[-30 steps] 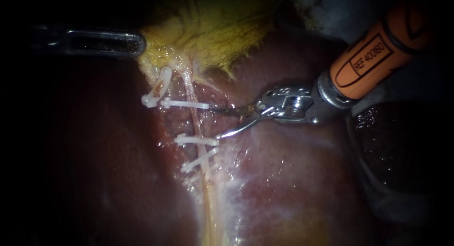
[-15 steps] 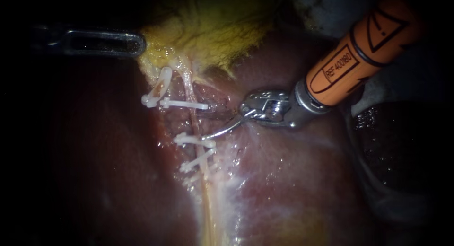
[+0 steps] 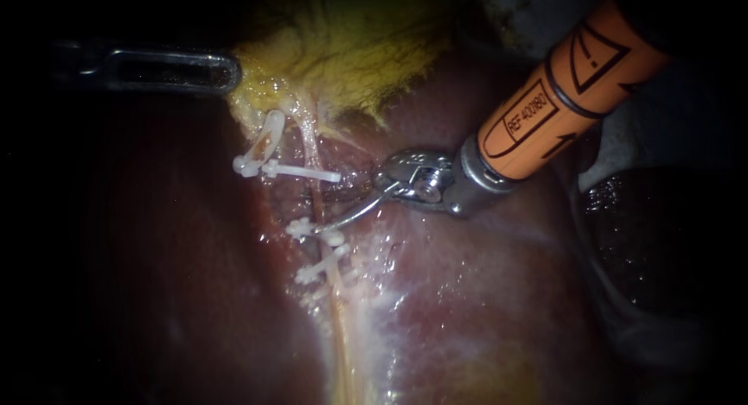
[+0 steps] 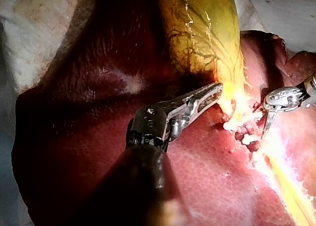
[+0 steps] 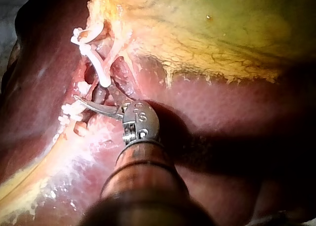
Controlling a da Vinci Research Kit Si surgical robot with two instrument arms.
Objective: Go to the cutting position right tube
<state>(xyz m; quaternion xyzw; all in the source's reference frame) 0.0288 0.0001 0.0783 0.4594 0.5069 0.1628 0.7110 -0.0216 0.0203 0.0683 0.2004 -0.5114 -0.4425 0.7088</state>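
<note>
Far left: left instrument [image 3: 231, 71], end effector closed on the yellow edge of the gallbladder [image 3: 351, 54], tissue drawn taut toward it. Centre: right tube [image 3: 315, 206] running down over the wet, dark red liver [image 3: 483, 296], upper clip [image 3: 304, 171] across it, lower clips [image 3: 321, 235] further down. Between those clips, right instrument [image 3: 335, 209] from upper right, end effector open: curved lower blade reaching the tube just beside the nearest lower clip, upper blade dim above it. Glossy pale streak down the liver surface below. In the left wrist view, pale sheet [image 4: 24, 33] around the liver.
</note>
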